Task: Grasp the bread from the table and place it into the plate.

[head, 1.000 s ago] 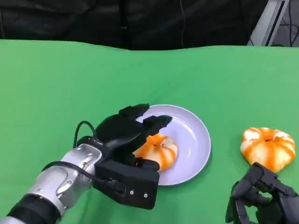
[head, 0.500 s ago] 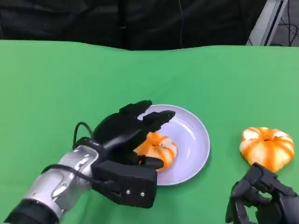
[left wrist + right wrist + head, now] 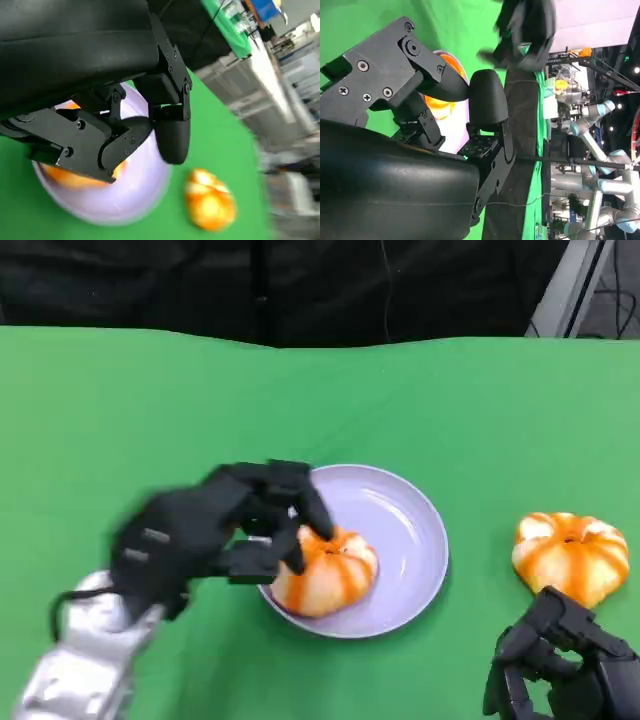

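An orange-and-white bread (image 3: pixel 328 570) lies in the lavender plate (image 3: pixel 405 525), toward its near left side. My left hand (image 3: pixel 205 530) is blurred just left of the plate, its fingers (image 3: pixel 300 510) closing over the bread's left edge and holding nothing. The left wrist view shows this bread (image 3: pixel 70 177) in the plate (image 3: pixel 135 195) behind the fingers (image 3: pixel 170 135). A second bread (image 3: pixel 572 556) sits on the green table at the right. My right hand (image 3: pixel 560 665) rests just in front of it, fingers curled in on nothing; the right wrist view shows the bread (image 3: pixel 439 102) in the plate past the fingers.
The green table (image 3: pixel 150 410) spreads wide at the left and the back, ending at a dark curtain. The left wrist view also shows the second bread (image 3: pixel 210 205) on the cloth beyond the plate.
My left hand has pulled back to the left, off the top of the bread, which stays in the plate. The right hand and the second bread have not moved.
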### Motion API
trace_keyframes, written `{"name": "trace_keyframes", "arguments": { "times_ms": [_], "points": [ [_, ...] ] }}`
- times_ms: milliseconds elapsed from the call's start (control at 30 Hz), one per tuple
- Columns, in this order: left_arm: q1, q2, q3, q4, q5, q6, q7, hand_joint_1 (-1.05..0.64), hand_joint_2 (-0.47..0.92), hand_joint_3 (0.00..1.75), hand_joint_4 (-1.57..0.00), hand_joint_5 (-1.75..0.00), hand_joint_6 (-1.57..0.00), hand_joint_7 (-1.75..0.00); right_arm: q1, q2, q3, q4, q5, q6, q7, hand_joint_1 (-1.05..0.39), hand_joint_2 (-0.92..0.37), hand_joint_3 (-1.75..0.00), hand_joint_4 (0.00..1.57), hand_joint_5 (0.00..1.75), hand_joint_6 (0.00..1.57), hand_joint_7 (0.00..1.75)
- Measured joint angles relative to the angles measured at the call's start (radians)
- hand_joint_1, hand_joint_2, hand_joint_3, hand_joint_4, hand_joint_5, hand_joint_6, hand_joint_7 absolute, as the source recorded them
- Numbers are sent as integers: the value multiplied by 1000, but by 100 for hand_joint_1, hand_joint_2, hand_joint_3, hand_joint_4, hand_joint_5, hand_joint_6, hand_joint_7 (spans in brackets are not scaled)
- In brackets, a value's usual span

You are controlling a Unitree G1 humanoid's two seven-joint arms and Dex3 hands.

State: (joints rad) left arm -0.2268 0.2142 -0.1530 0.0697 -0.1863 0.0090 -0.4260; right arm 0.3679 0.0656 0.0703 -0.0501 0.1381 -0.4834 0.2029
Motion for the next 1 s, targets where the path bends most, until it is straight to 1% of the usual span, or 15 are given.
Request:
{"name": "trace_keyframes", "arguments": {
  "times_ms": [33,67,133,233,333,467,533,600,733,800,833,867,900,933,1000],
  "points": [
    [17,10,19,-36,-39,37,-23,-5,45,143,-92,-175,-82,-172,0,-1,-1,1,1,0,1,-15,-46,-137,84,175,77,158],
    [30,17,34,-62,-64,66,-37,-9,49,128,-93,-175,-81,-173,0,-1,-1,1,2,0,2,-14,-46,-137,84,175,77,158],
    [73,33,74,-143,-159,169,-69,-11,52,118,-94,-175,-81,-174,-4,-1,0,2,2,0,6,-14,-46,-137,84,175,77,159],
    [159,77,147,-282,-322,311,-130,-11,55,116,-93,-175,-81,-175,-1,-1,-3,3,2,0,5,-14,-46,-136,85,175,77,159],
    [214,107,209,-353,-426,396,-160,-12,57,112,-93,-175,-81,-175,-4,-1,-4,3,0,1,3,-14,-46,-136,85,175,77,158],
    [307,147,300,-441,-578,506,-179,-15,66,95,-90,-175,-79,-174,-7,-1,-4,3,0,3,4,-14,-46,-137,85,175,78,158],
    [362,166,342,-460,-618,520,-203,-15,71,88,-90,-175,-77,-174,-7,-1,-6,5,1,3,4,-13,-45,-137,85,175,78,158],
    [417,180,375,-464,-634,520,-229,-15,72,86,-89,-175,-78,-175,-8,-1,-7,7,1,3,4,-13,-45,-137,85,175,78,157],
    [523,186,430,-459,-650,521,-252,-16,73,84,-88,-175,-77,-175,-14,-2,-9,10,1,3,6,-13,-46,-137,84,175,78,157],
    [559,184,438,-439,-649,516,-268,-14,76,79,-84,-175,-82,-160,-15,-3,-10,14,1,3,7,-14,-45,-137,85,175,78,157],
    [574,180,440,-427,-646,502,-276,-14,77,79,-83,-175,-84,-156,-15,-3,-11,15,1,3,8,-14,-45,-137,85,175,78,157],
    [587,171,440,-407,-639,482,-289,-13,75,84,-84,-174,-87,-152,-15,-4,-13,16,3,3,9,-14,-45,-137,85,175,78,157],
    [598,160,439,-384,-627,459,-302,-13,69,94,-86,-173,-91,-150,-16,-5,-15,17,3,3,10,-14,-46,-137,84,175,77,157],
    [605,149,437,-358,-612,433,-315,-13,66,100,-87,-172,-92,-149,-16,-7,-17,19,3,3,11,-14,-46,-137,84,175,77,157],
    [609,125,430,-306,-577,380,-332,-12,65,104,-89,-171,-93,-149,-17,-9,-19,25,4,3,13,-14,-46,-137,84,175,77,157]
  ]
}}
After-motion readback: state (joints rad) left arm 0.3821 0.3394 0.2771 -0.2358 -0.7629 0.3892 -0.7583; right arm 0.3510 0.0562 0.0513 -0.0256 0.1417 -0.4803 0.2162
